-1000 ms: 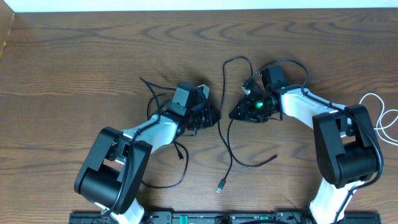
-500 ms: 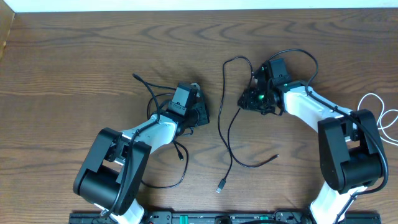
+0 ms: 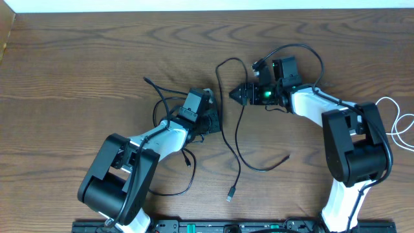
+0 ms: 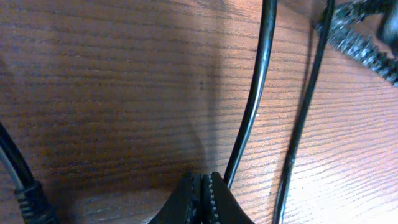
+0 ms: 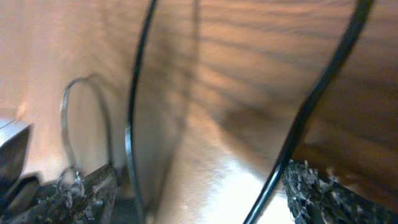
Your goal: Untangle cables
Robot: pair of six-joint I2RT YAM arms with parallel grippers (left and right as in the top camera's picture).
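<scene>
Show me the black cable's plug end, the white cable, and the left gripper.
black cable (image 3: 229,193), overhead view, on its plug end
white cable (image 3: 388,99), overhead view, on the top of its loop
left gripper (image 4: 202,183), left wrist view, between its shut fingertips

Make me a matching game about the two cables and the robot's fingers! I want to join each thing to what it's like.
Things:
1. left fingers
2. right fingers
3. white cable
4. black cable

What it's like:
A. spread wide apart
B. lying off at the far right side
C. pressed tight together
D. winding down the middle

Right pairs: 1-C, 2-A, 3-B, 4-D
</scene>
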